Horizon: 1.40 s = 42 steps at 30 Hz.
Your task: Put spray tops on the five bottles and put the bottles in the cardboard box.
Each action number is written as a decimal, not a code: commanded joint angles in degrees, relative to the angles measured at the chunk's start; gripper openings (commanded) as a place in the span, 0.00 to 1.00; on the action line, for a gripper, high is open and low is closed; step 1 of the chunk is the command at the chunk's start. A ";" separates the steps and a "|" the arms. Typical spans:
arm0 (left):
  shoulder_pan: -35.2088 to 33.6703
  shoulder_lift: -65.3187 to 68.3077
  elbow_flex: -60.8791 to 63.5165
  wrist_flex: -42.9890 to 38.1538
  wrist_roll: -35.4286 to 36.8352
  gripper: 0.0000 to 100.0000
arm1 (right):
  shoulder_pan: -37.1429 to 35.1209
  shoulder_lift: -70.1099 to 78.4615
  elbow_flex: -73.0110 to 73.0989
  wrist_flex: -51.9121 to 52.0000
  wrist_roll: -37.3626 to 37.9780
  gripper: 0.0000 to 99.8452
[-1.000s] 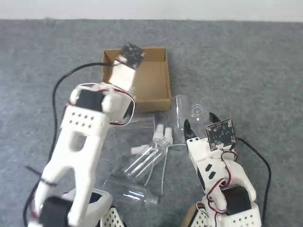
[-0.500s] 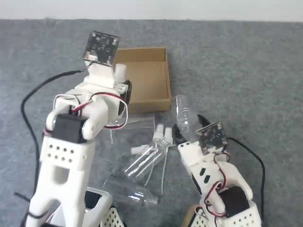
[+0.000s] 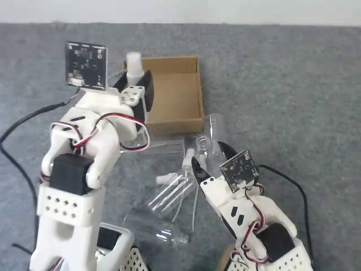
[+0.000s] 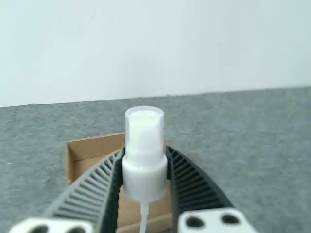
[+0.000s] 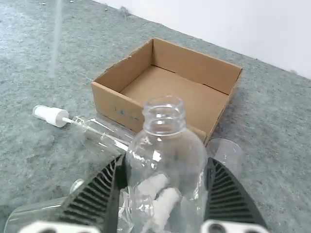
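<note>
My left gripper point(image 3: 135, 84) is raised beside the near-left corner of the cardboard box point(image 3: 177, 93), shut on a white spray top point(image 3: 134, 61). In the left wrist view the spray top point(image 4: 144, 155) stands upright between the fingers, its thin tube hanging down, with the box point(image 4: 92, 148) behind. My right gripper point(image 3: 204, 161) is shut on a clear open-necked bottle point(image 3: 204, 148) just in front of the box. The right wrist view has this bottle point(image 5: 165, 150) upright, its mouth open, facing the box point(image 5: 170, 85).
A second clear bottle point(image 3: 217, 125) lies against the box's front right corner. Loose spray tops point(image 3: 190, 159) and more bottles point(image 3: 169, 192) point(image 3: 155, 228) lie between the arms. One bottle with a spray top's tube in it lies by the box front.
The left arm tipped up, raising the spray top upright. The right gripper kept hold of the bottle and drew it left.
</note>
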State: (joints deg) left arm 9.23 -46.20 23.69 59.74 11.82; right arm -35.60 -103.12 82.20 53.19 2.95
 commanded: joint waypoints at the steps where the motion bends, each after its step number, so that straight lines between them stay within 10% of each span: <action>1: 2.99 -2.11 -0.48 -4.31 3.16 0.01 | -0.40 -0.92 -0.70 -1.54 -0.62 0.13; 20: 11.25 -2.20 -0.66 -15.21 13.19 0.01 | -0.31 -0.92 3.16 -6.46 -5.80 0.14; 42: 16.70 -2.20 7.43 -23.12 8.44 0.01 | -0.40 -0.92 5.10 -9.98 -5.71 0.14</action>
State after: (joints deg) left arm 25.85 -46.20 31.34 39.87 21.76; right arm -35.60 -103.12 88.44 44.92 -2.51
